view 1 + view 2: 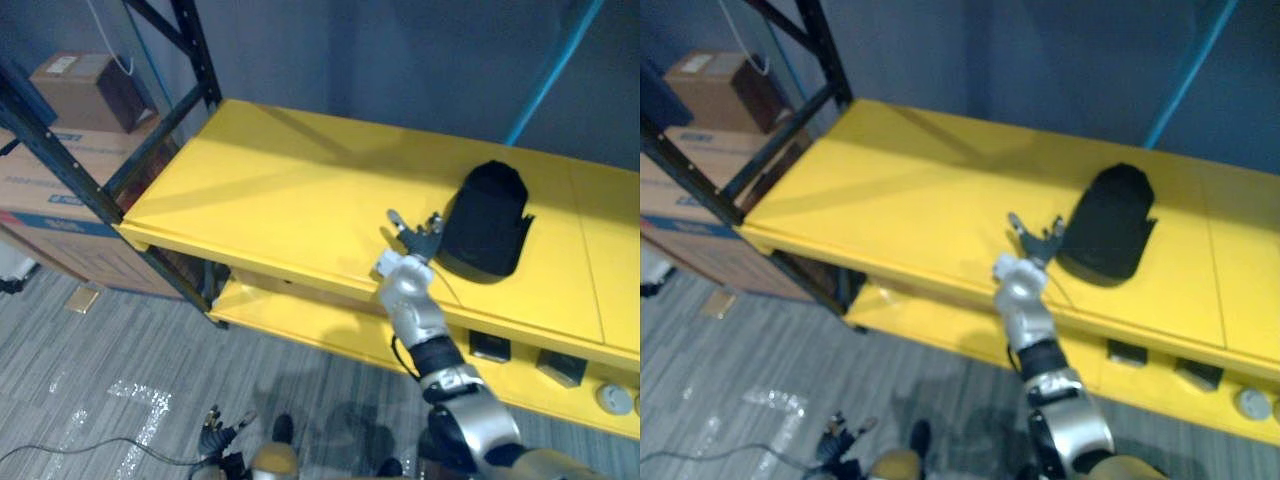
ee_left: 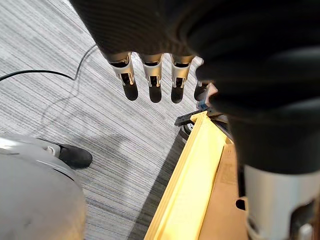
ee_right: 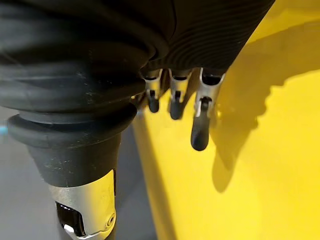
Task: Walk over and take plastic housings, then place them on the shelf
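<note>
**Housing on shelf, right hand beside it**

The black housing (image 1: 487,220) lies on the yellow shelf (image 1: 270,190). Small items (image 1: 490,346) on the tier below the housing are half hidden. The right hand (image 1: 418,238) reaches just left of the housing, fingers spread and empty (contact unclear). The left hand (image 2: 150,80) hangs far below the housing, fingers straight and loose.

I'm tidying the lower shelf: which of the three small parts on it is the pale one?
The round part farthest to the right. The two dark parts left of it are boxy.
</note>
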You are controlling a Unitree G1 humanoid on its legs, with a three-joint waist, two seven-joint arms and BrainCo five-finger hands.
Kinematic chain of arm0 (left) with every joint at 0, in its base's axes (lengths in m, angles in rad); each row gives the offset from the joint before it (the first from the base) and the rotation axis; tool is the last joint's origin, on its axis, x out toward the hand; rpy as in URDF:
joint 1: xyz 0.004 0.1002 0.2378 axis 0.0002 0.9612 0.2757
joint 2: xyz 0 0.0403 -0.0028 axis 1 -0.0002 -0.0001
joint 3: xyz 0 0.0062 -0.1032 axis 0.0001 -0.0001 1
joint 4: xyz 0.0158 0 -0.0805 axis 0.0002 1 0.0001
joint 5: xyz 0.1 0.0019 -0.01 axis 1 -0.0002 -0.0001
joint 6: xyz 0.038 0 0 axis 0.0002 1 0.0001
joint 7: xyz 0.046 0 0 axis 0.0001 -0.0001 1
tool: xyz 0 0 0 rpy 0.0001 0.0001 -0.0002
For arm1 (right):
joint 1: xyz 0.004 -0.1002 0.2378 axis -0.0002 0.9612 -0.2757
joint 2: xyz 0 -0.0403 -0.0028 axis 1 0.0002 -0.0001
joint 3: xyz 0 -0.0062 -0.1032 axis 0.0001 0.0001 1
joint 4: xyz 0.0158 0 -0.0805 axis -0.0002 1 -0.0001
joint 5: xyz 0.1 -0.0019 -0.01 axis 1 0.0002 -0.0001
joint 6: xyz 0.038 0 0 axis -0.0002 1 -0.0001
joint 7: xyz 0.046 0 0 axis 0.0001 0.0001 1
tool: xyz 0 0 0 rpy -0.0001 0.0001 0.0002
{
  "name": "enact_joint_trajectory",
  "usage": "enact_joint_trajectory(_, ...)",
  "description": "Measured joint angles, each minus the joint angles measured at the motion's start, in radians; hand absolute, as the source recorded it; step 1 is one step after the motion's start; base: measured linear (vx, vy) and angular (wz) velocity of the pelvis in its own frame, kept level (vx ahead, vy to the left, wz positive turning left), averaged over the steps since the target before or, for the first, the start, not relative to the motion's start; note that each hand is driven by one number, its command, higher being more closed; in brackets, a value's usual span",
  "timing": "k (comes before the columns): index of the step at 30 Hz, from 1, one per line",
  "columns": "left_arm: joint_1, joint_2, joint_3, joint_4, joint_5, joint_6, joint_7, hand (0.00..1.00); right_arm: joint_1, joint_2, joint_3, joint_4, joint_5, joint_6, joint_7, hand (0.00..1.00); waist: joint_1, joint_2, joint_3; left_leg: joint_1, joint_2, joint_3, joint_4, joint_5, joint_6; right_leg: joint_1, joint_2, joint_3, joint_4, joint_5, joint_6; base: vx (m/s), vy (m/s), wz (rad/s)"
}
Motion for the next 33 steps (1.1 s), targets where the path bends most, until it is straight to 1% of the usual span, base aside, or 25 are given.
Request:
enact_joint_trajectory(2,0.002,-0.002,0.0,0.001,-0.027,0.0,0.0,0.0,0.002,0.0,-0.001,0.0,0.001,-0.002,0.001,0.0,0.0,0.0,0.0,0.006,0.001,0.017,0.0,-0.001,-0.001,-0.001,0.001,0.011,0.0,0.0,0.0,0.0,0.004,-0.14)
enact_joint_trajectory(4,0.002,-0.003,-0.001,0.001,-0.027,0.0,0.004,0.0,0.007,0.001,-0.002,0.0,0.002,-0.002,0.001,0.0,-0.001,0.0,0.001,0.016,0.002,0.03,0.0,-0.004,0.001,-0.001,0.0,0.024,0.001,0.0,-0.001,-0.01,0.006,-0.18)
enact_joint_trajectory(6,0.003,-0.003,0.0,0.001,-0.027,0.0,0.005,0.0,0.009,0.001,-0.007,0.0,0.001,-0.002,0.0,0.0,-0.012,0.0,0.001,0.016,0.002,0.032,0.0,-0.007,0.005,-0.002,0.0,0.026,0.001,-0.004,-0.006,-0.01,0.004,-0.05)
enact_joint_trajectory(8,0.004,-0.002,0.0,0.001,-0.027,0.0,0.005,0.0,0.009,0.0,-0.011,-0.007,0.001,-0.002,0.0,0.0,-0.017,0.001,0.001,0.014,0.001,0.037,0.0,-0.008,0.006,-0.008,-0.002,0.033,0.002,-0.004,-0.007,-0.01,0.011,-0.07)
enact_joint_trajectory(14,0.003,-0.002,0.0,0.0,-0.027,0.004,0.005,0.0,0.024,-0.005,-0.047,-0.044,0.0,0.004,-0.002,0.0,-0.017,0.001,0.002,0.014,0.0,0.038,0.0,-0.01,0.007,-0.01,-0.002,0.034,0.002,-0.003,-0.005,0.0,0.001,-0.01)
enact_joint_trajectory(17,0.003,-0.002,-0.001,-0.001,-0.028,0.005,0.006,0.0,0.025,-0.008,-0.049,-0.063,0.001,0.019,-0.019,0.0,-0.017,0.002,0.003,0.014,0.0,0.037,0.0,-0.01,0.007,-0.01,-0.002,0.033,0.002,-0.002,-0.002,0.0,0.0,0.0)
enact_joint_trajectory(22,0.003,-0.002,-0.001,-0.001,-0.028,0.005,0.006,0.0,0.026,-0.009,-0.077,-0.064,0.002,0.02,-0.008,0.0,-0.018,0.002,0.003,0.014,0.0,0.036,0.0,-0.01,0.007,-0.008,-0.002,0.032,0.002,-0.002,-0.002,0.0,0.0,0.0)
enact_joint_trajectory(24,0.003,-0.002,-0.001,-0.001,-0.027,0.005,0.006,0.0,0.029,-0.012,-0.077,-0.064,0.003,0.019,0.032,0.0,-0.018,0.002,0.003,0.015,0.0,0.036,0.0,-0.01,0.007,-0.008,-0.002,0.032,0.002,-0.002,-0.002,0.0,0.0,0.0)
enact_joint_trajectory(25,0.003,-0.002,-0.001,-0.001,-0.026,0.005,0.006,0.0,0.035,-0.015,-0.079,-0.064,0.003,0.015,0.077,0.0,-0.019,0.002,0.003,0.015,0.0,0.035,0.0,-0.01,0.007,-0.007,-0.002,0.031,0.002,-0.002,-0.002,0.0,0.0,0.0)
enact_joint_trajectory(26,0.003,-0.002,-0.001,-0.001,-0.026,0.005,0.006,0.0,0.039,-0.019,-0.077,-0.064,0.003,0.014,0.107,0.0,-0.019,0.002,0.003,0.015,0.0,0.035,0.0,-0.01,0.007,-0.007,-0.002,0.03,0.002,-0.002,-0.002,0.0,0.0,0.0)
enact_joint_trajectory(27,0.003,-0.002,0.0,-0.001,-0.024,0.005,0.005,0.0,0.048,-0.026,-0.073,-0.065,0.002,0.012,0.174,0.0,-0.019,0.002,0.003,0.014,0.0,0.035,0.0,-0.01,0.007,-0.007,-0.002,0.03,0.002,-0.002,-0.002,0.0,0.0,0.0)
enact_joint_trajectory(28,0.003,-0.002,0.0,-0.001,-0.023,0.005,0.004,0.0,0.052,-0.028,-0.07,-0.066,-0.001,0.008,0.204,0.0,-0.02,0.002,0.003,0.014,0.0,0.035,0.0,-0.01,0.007,-0.007,-0.002,0.03,0.002,-0.002,-0.002,0.0,0.0,0.0)
enact_joint_trajectory(29,0.004,-0.002,0.001,-0.003,-0.023,0.005,0.004,0.0,0.072,-0.031,-0.056,-0.089,-0.027,-0.01,0.265,0.0,-0.02,0.002,0.003,0.014,0.0,0.034,0.0,-0.01,0.007,-0.007,-0.002,0.029,0.002,-0.002,-0.001,0.0,0.0,0.0)
enact_joint_trajectory(30,0.008,-0.003,0.002,-0.01,-0.02,0.006,0.002,0.0,0.102,-0.038,-0.026,-0.14,-0.038,-0.022,0.31,0.0,-0.021,0.002,0.003,0.013,0.0,0.034,0.0,-0.01,0.007,-0.007,-0.003,0.028,0.002,-0.002,-0.001,0.0,0.0,0.0)
enact_joint_trajectory(31,0.01,-0.003,0.003,-0.015,-0.013,0.007,0.0,0.0,0.12,-0.041,-0.016,-0.173,-0.047,-0.033,0.333,0.0,-0.021,0.002,0.003,0.013,0.0,0.034,0.0,-0.01,0.007,-0.007,-0.003,0.028,0.002,-0.002,-0.001,0.0,0.0,0.0)
enact_joint_trajectory(32,0.023,-0.003,0.003,-0.038,0.003,0.009,-0.003,0.0,0.164,-0.067,0.029,-0.29,-0.079,-0.063,0.382,0.0,-0.025,0.001,0.002,0.01,0.005,0.033,0.0,-0.01,0.007,-0.01,-0.002,0.028,0.003,0.0,0.001,0.0,0.0,0.0)
enact_joint_trajectory(33,0.024,-0.002,0.003,-0.04,0.009,0.009,-0.003,0.0,0.17,-0.074,0.034,-0.311,-0.088,-0.067,0.39,0.0,-0.026,0.001,0.002,0.009,0.006,0.033,0.0,-0.01,0.007,-0.011,-0.002,0.028,0.004,0.0,0.001,0.0,0.0,0.0)
